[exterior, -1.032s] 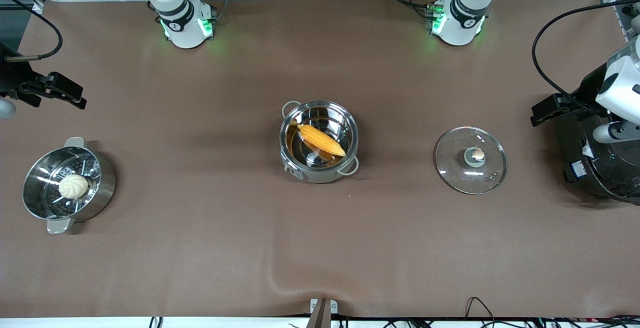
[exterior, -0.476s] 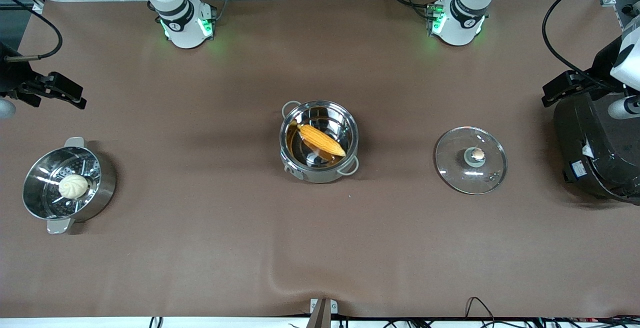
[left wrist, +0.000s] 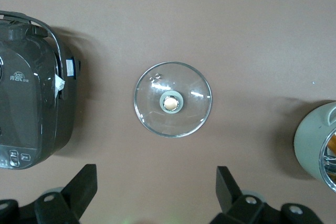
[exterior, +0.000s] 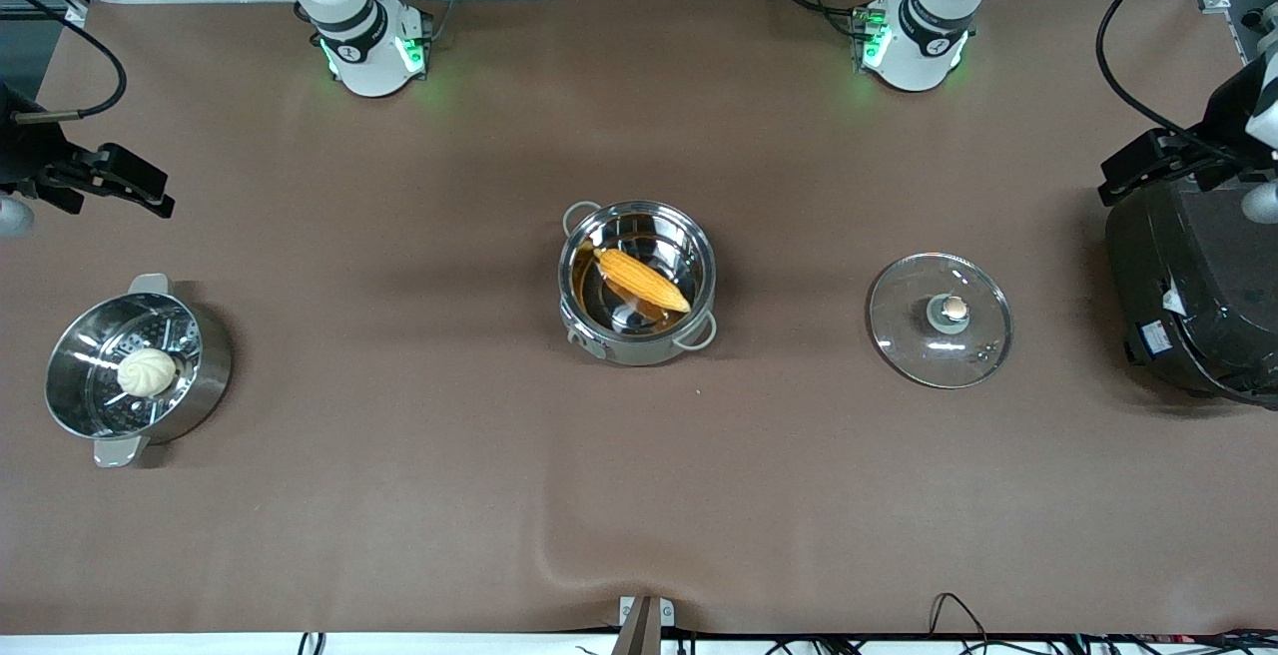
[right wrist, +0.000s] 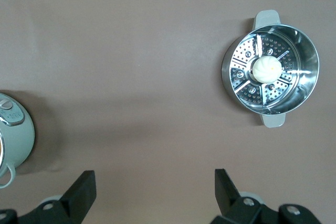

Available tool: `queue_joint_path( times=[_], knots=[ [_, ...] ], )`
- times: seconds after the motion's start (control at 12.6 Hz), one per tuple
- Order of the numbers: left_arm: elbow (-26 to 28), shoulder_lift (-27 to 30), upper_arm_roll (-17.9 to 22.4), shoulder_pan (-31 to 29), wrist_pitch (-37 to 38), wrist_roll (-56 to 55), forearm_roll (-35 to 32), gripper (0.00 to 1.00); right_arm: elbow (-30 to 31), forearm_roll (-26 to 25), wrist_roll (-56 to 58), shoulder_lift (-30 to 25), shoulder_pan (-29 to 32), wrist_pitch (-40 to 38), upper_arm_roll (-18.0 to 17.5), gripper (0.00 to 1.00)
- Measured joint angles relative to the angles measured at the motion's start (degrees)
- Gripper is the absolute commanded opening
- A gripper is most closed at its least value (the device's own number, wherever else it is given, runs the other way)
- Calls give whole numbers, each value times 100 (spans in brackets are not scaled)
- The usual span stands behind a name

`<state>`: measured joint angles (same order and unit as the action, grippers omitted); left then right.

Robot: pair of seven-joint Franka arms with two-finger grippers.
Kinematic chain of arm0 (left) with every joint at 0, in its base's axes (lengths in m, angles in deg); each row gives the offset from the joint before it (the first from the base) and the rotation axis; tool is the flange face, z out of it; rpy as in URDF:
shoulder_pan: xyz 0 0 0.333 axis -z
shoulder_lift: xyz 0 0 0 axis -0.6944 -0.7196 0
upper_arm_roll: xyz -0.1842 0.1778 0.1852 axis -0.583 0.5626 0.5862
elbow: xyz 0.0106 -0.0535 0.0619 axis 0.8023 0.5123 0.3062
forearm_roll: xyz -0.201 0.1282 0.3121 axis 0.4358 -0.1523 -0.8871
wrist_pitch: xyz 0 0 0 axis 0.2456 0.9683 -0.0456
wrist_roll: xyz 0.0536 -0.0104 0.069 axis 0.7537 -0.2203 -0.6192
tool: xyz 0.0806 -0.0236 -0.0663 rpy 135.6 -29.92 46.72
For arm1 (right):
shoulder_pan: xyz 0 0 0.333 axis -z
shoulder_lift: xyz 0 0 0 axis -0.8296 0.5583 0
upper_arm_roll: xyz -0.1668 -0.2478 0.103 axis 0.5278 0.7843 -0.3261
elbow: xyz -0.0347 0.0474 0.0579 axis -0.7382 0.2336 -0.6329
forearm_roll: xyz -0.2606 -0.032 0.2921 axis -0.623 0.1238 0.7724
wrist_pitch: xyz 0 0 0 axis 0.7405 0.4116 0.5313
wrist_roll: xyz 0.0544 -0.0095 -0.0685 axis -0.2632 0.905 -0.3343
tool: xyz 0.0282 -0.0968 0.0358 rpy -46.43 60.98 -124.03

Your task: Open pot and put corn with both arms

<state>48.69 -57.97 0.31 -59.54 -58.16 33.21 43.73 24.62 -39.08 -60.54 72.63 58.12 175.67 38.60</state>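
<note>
glass lid (left wrist: 172, 99), black cooker (left wrist: 31, 93), open tool (left wrist: 156, 192)

The tabletop (exterior: 399, 236) under my arms is covered in matt brown cloth, smooth except for a soft wrinkle at the edge nearest the front camera. The pot (exterior: 639, 283) is pale green outside with a mirror-bright inside that reflects the corn (exterior: 642, 279), whose skin looks bumpy and dull yellow-orange. The lid (exterior: 940, 321) is clear, glossy glass with a coppery knob (left wrist: 170, 103). The steamer pot (exterior: 135, 367) is shiny steel with a perforated insert, and the bun (right wrist: 265, 68) in it looks soft and matt white. The cooker (left wrist: 29, 98) is glossy black plastic.
</note>
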Motion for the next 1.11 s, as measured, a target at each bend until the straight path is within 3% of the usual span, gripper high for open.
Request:
queue_joint_path(
  times=[0.16,0.4,0.48,1.11],
  knots=[
    [0,8,60,91,0,41,72,100,0,2,0,0,-1,-2,-12,100],
    [8,118,1195,1335,0,42,92,100,0,3,0,1,-1,-10,-16,100],
    [19,163,1353,1511,0,42,93,100,0,3,0,1,-1,-10,-15,100],
    [40,199,1508,1560,1,640,93,100,0,3,0,1,1,-86,11,100]
  ],
)
